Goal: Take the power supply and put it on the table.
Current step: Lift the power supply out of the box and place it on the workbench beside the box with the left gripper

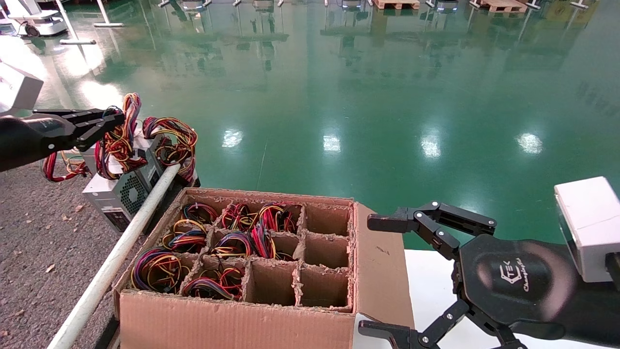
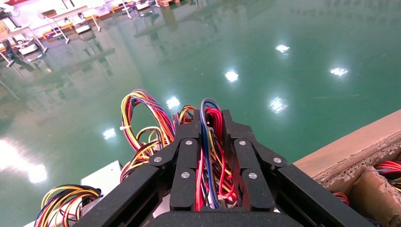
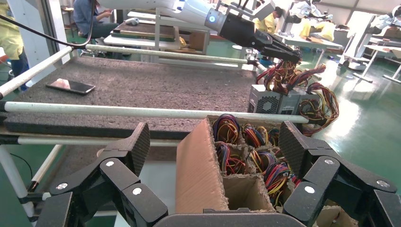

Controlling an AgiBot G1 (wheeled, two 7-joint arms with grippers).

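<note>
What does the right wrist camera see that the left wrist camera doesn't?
Only the right wrist view shows the phone lying on the table, the power supply box with its fan grille, and the open right gripper. Only the left wrist view shows the left gripper close up, shut on the wires. Both show the cardboard box and green floor.

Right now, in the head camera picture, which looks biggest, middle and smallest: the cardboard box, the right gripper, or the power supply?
1. Cardboard box
2. Right gripper, open; it sits close to the camera, so it looks big
3. Power supply, on the table, wires pinched by the left gripper
</note>
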